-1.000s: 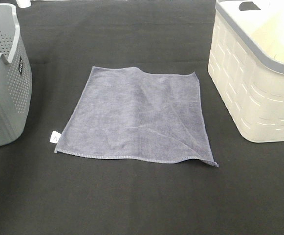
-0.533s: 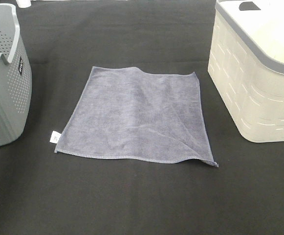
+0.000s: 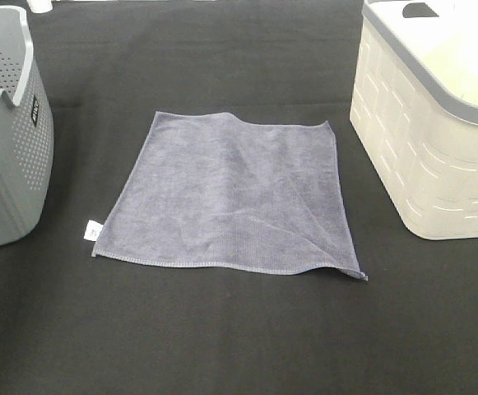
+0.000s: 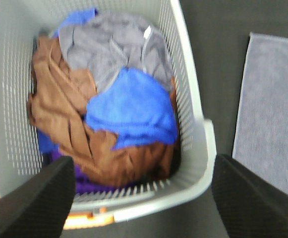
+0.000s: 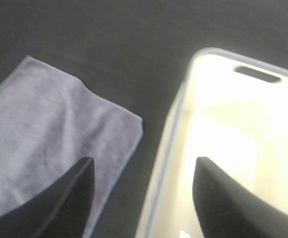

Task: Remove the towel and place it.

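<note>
The grey-lavender towel (image 3: 230, 197) lies spread flat on the black table between the two baskets, with its white tag (image 3: 91, 231) at the near left corner. Neither gripper shows in the exterior high view. My left gripper (image 4: 144, 163) is open and empty, hovering above the grey perforated basket (image 4: 198, 148); the towel's edge shows beside it in the left wrist view (image 4: 272, 114). My right gripper (image 5: 143, 163) is open and empty, above the white basket's rim (image 5: 168, 134), and the right wrist view also shows a towel corner (image 5: 49, 129).
The grey basket (image 3: 12, 156) stands at the left and holds brown (image 4: 59, 109), blue (image 4: 134, 109) and grey (image 4: 114, 44) cloths. The cream basket with a grey rim (image 3: 428, 140) stands at the right. The black table (image 3: 239, 329) stretches out in front of the towel.
</note>
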You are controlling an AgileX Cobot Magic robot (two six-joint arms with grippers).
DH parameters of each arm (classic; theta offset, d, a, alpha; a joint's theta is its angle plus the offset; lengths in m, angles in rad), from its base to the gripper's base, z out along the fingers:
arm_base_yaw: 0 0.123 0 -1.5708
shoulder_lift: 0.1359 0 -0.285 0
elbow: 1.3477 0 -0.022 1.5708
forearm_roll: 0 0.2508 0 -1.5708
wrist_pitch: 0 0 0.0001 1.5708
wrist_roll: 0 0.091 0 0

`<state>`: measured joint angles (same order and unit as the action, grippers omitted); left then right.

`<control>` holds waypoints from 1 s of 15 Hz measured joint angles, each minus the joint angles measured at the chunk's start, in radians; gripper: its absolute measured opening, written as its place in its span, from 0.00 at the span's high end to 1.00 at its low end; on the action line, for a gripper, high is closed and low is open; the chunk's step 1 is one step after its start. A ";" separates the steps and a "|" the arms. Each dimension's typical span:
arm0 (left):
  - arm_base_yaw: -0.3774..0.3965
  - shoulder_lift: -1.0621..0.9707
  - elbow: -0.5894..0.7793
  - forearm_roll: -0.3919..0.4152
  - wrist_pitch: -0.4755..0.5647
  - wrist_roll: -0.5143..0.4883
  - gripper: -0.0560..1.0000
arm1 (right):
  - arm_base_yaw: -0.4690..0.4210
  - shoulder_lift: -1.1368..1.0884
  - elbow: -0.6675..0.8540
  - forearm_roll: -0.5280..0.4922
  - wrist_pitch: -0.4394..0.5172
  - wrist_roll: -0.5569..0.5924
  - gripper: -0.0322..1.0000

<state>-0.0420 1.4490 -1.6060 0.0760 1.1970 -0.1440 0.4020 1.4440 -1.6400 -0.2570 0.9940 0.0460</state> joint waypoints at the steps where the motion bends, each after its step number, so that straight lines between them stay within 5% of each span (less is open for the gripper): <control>1: 0.000 -0.003 0.000 0.000 0.012 -0.007 0.27 | 0.000 0.000 -0.022 -0.025 0.065 0.000 0.40; 4: 0.000 -0.051 0.000 0.025 0.015 -0.016 0.27 | 0.000 0.000 -0.031 -0.061 0.208 -0.002 0.37; 9: 0.000 -0.284 0.040 0.029 0.015 -0.016 0.27 | 0.000 -0.159 0.119 -0.058 0.215 0.031 0.29; 15: 0.000 -0.685 0.510 0.031 0.019 0.003 0.27 | 0.000 -0.568 0.484 -0.037 0.226 0.055 0.28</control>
<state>-0.0420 0.7640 -1.0960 0.1070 1.2160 -0.1410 0.4020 0.8760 -1.1560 -0.2940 1.2200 0.1010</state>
